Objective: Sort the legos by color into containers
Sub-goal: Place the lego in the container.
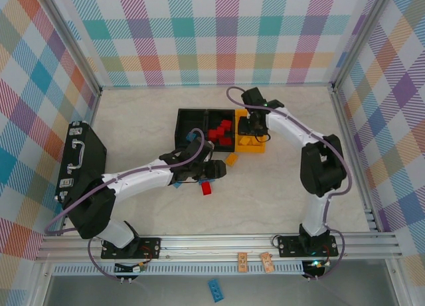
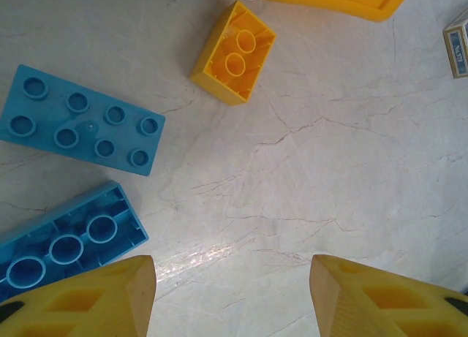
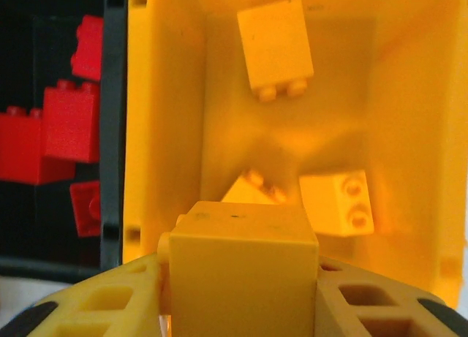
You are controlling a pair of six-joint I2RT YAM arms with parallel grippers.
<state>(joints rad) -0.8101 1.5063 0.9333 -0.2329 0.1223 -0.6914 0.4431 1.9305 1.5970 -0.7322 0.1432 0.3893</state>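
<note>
Over the yellow bin point(image 3: 409, 96), the right gripper point(image 3: 241, 311) clamps a yellow brick point(image 3: 241, 253); three more lie inside. The left gripper point(image 2: 230, 297), fingers spread, hovers above the tabletop point(image 2: 329, 169), blue bricks point(image 2: 80, 121) at ten o'clock, a loose yellow lego point(image 2: 234, 53) at twelve.

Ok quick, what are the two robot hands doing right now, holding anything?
Left gripper: open, holding nothing.
Right gripper: closed on a small yellow plastic studded brick, over the yellow-orange plastic bin.
</note>
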